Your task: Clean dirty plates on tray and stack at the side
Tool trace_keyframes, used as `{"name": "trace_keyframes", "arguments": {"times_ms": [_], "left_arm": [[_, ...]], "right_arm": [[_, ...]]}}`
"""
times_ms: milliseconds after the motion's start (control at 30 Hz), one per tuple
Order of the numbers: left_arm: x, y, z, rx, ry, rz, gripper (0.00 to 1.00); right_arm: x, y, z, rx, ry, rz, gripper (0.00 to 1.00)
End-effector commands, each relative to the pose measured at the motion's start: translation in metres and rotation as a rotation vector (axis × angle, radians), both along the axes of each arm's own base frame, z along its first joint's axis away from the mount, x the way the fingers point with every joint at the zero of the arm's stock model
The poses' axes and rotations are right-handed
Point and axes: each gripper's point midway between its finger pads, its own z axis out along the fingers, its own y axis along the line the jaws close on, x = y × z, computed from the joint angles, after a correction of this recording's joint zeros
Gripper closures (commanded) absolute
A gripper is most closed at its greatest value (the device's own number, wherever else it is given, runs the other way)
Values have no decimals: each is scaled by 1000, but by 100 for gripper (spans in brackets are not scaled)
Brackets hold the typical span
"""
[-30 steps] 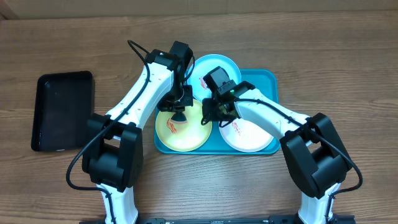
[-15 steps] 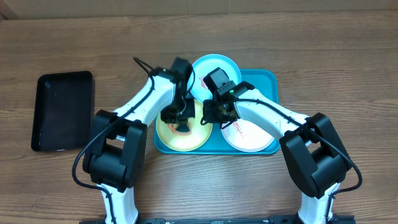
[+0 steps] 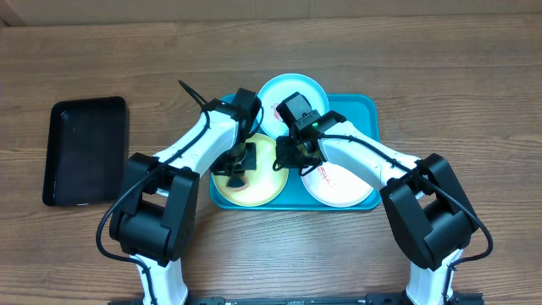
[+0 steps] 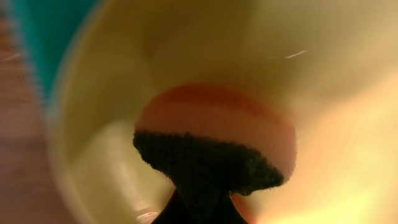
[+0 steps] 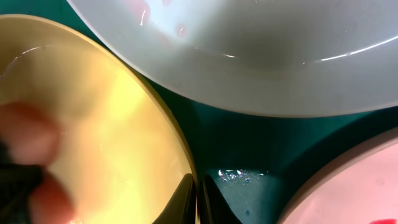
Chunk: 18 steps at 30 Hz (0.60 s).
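Note:
The yellow-green plate (image 3: 264, 180) lies at the front left of the turquoise tray (image 3: 366, 108). The pale blue plate (image 3: 295, 88) is behind it and the white plate (image 3: 345, 185), with a red smear, is at the right. My left gripper (image 3: 233, 175) is shut on an orange sponge with a dark scouring face (image 4: 214, 143), pressed on the yellow-green plate (image 4: 155, 50). My right gripper (image 3: 284, 157) is shut on that plate's right rim (image 5: 180, 155); its jaws (image 5: 198, 202) pinch the edge. The pale blue plate (image 5: 249, 56) and the white plate (image 5: 354, 186) show beside it.
A smaller black rectangular tray (image 3: 85, 151) lies on the wooden table (image 3: 440, 59) at the far left. The turquoise tray floor (image 5: 249, 143) shows wet drops between the plates. The left arm reaches over the tray's left part, the right arm over its middle and right.
My left gripper has swept the sponge from the plate's middle toward its left front. The red smear on the yellow-green plate no longer shows. The right gripper has stayed on the rim.

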Motion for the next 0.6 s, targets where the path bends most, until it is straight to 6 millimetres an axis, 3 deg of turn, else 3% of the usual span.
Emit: {"name": "trace_keyframes", "arguments": {"times_ms": [0, 100, 233, 300, 567], "left_arm": [[13, 32, 2, 155, -25, 30, 96], [14, 14, 3, 61, -15, 39, 96], [5, -32, -5, -199, 40, 53, 96], [2, -45, -9, -258, 45, 45, 96], [-19, -64, -18, -302, 82, -92, 96]], "right_arm": [[0, -1, -4, -14, 2, -9, 96], [0, -1, -4, -14, 2, -9, 96], [0, -1, -4, -14, 1, -9, 96], [1, -1, -4, -13, 1, -9, 96], [1, -1, -4, -14, 1, -9, 96]]}}
